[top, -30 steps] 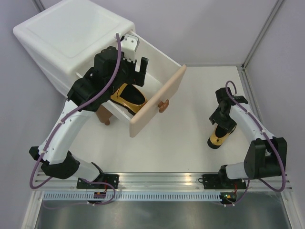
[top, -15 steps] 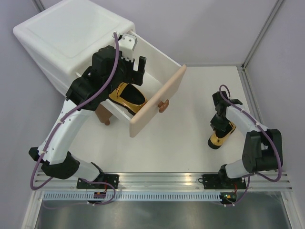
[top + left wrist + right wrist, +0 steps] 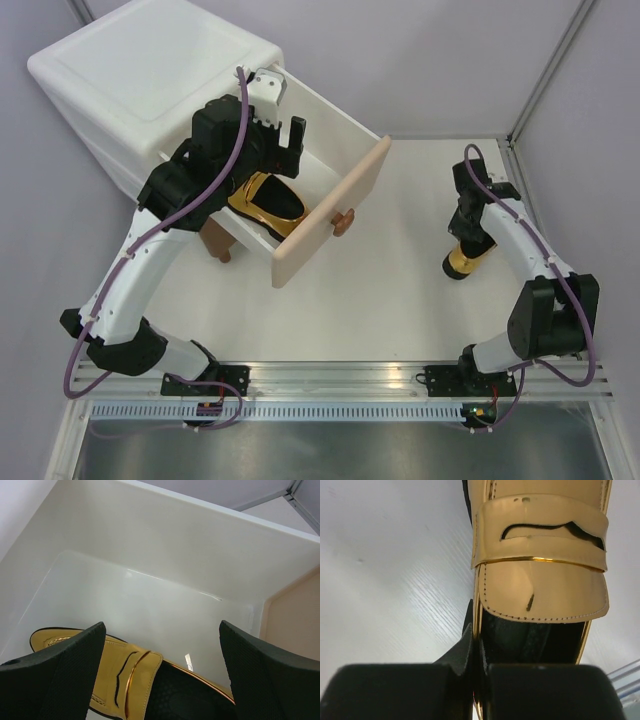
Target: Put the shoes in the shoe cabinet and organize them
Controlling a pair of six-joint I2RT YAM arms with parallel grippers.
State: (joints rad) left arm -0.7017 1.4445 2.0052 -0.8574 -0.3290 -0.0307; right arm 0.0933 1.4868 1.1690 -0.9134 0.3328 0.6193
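From above, the right tool [image 3: 468, 244] has just pinched shut on the gold loafer [image 3: 463, 265] on the counter [image 3: 380, 300]. The shoe sits tipped and farther back than a second ago, so pickup seems under way. The left tool [image 3: 285, 145] hangs wide open over the shoe cabinet [image 3: 150, 70]'s beige drawer [image 3: 335, 205], barely moved.

The left wrist view shows that tool [image 3: 162, 630] empty above the other gold loafer [image 3: 125, 672], which lies in the drawer.

In the right wrist view, the right tool [image 3: 477, 672] clamps the loafer [image 3: 540, 580]'s side rim.

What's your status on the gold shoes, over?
Left end effector open above gold shoe in upper drawer. Right end effector shut on second gold shoe, at its side. Nothing in the way.
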